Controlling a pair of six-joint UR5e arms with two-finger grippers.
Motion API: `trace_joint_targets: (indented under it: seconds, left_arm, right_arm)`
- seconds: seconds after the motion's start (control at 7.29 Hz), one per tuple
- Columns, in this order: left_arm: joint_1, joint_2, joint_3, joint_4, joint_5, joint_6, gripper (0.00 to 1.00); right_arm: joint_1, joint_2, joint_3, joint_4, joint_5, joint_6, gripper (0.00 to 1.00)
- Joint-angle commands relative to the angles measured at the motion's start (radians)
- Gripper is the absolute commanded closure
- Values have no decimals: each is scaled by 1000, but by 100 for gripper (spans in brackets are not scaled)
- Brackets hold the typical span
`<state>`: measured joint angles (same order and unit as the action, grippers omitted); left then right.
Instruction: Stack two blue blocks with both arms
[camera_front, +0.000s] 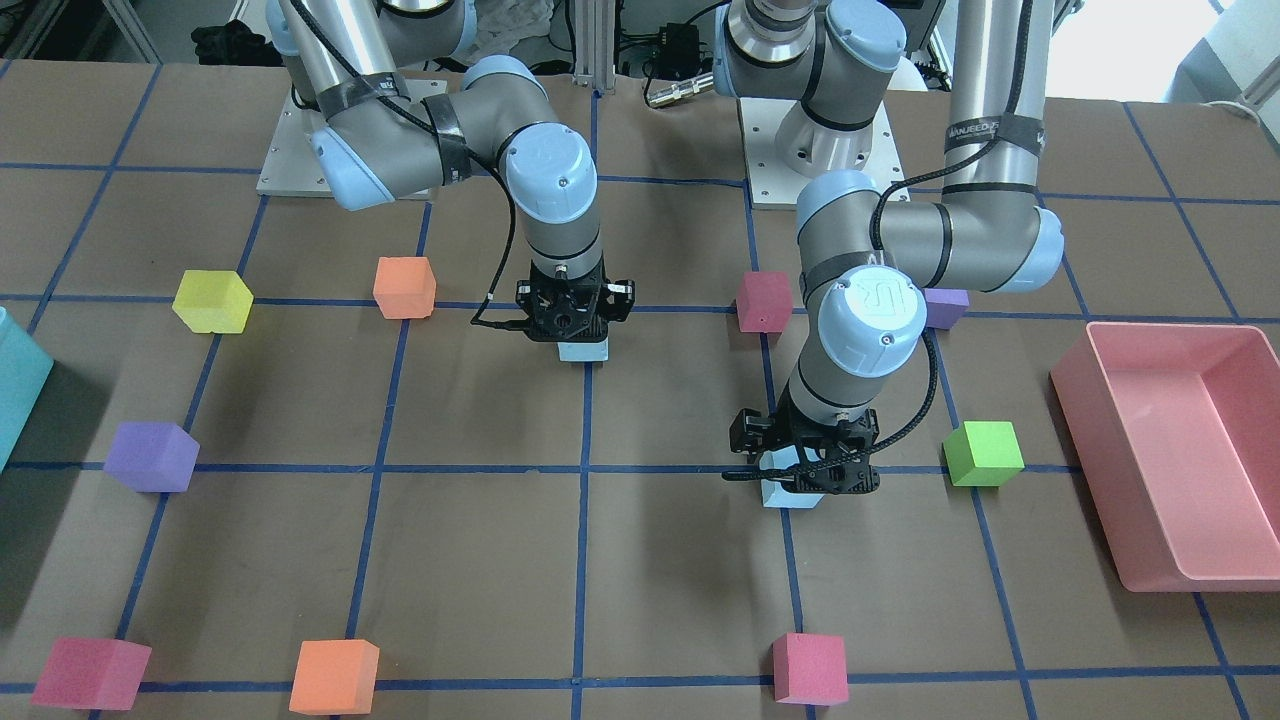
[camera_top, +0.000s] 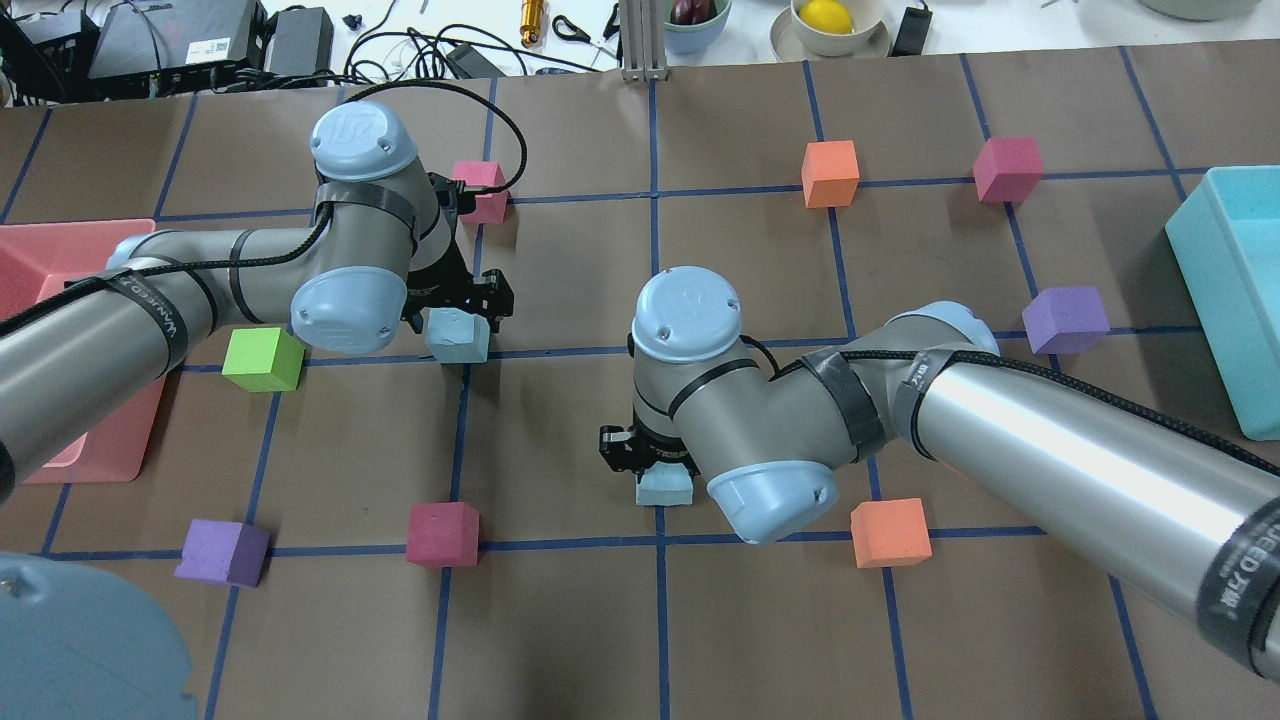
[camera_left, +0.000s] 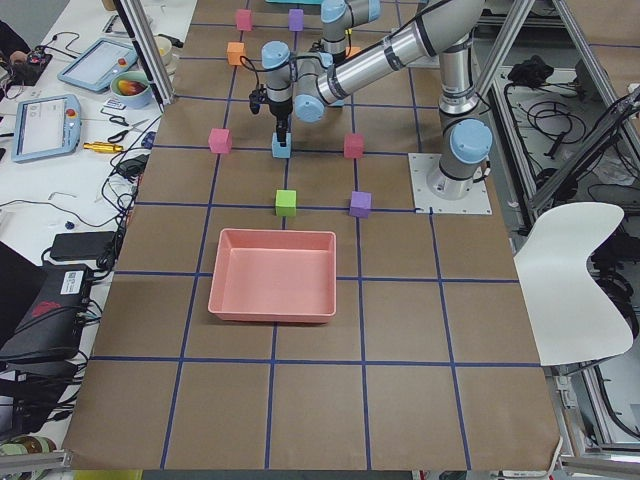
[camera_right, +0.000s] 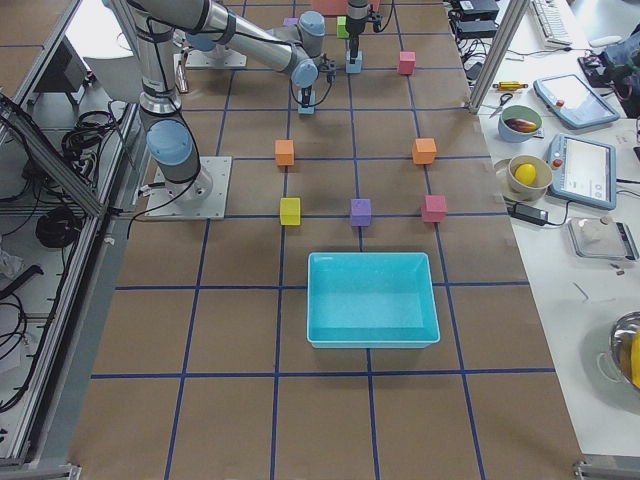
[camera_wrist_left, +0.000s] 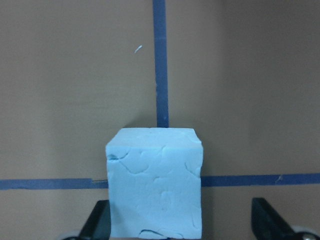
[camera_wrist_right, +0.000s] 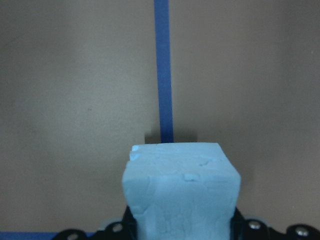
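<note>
Closing evenly on both cubes is what we judge this step to need. Our left gripper (camera_top: 458, 310) straddles the first pale sky-blue foam cube (camera_wrist_left: 155, 182), which sits on the brown paper worktop (camera_front: 480, 560) over a crossing of blue tape lines. Its jaws are apart: in the left wrist view one touches the cube's side and the other stands off with a clear gap. We would centre that gripper a little before squeezing, so the cube is not shoved sideways or twisted as the jaws meet it.

Our right gripper (camera_front: 578, 328) has its jaws pressed against both sides of the second pale sky-blue foam cube (camera_wrist_right: 181, 192), which lies over a tape line nearer the robot's base. We cannot tell whether that cube rests on the worktop or is just off it.

The two cubes lie well apart, so one has to travel. We judge the foam soft, so we squeeze lightly enough not to dent the faces. We lift straight up and hold the carried cube square to the tape grid so it lands flat on the other. A lime-green foam cube (camera_top: 262, 358) lies near the left gripper, and we mind it on any sweep.
</note>
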<state>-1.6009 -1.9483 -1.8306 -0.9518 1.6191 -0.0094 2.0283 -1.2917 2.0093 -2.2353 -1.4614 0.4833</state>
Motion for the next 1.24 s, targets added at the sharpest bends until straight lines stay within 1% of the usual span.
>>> trace_joint_targets:
  seconds: [0.0, 0.14, 0.27, 0.41, 0.55, 0.69, 0.82, 0.96, 1.1]
  left_arm:
    - [2, -6, -2, -1, 13, -4, 1]
    - [2, -11, -3, -1, 13, -3, 1]
    - [2, -18, 4, -1, 13, -15, 5]
    - [4, -33, -1, 2, 12, -15, 11]
    - [3, -41, -1, 14, 12, -14, 13]
    - [4, -43, 11, 14, 12, 3, 36]
    - [4, -44, 28, 14, 8, -1, 67]
    - [10, -31, 42, 8, 8, 3, 82]
    - [36, -6, 39, -27, 7, 3, 83]
  right_arm:
    - [12, 3, 0, -1, 0, 0, 41]
    - [12, 3, 0, -1, 0, 0, 17]
    - [10, 3, -1, -1, 1, 3, 0]
    - [9, -3, -4, 2, 1, 1, 0]
    - [1, -6, -12, 0, 3, 1, 0]
    - [-19, -18, -35, 6, -13, -6, 0]
    - [-38, -40, -81, 31, -2, -8, 0]
    - [-74, -43, -139, 113, -4, -17, 0]
    - [-126, -46, -205, 176, -4, -23, 0]
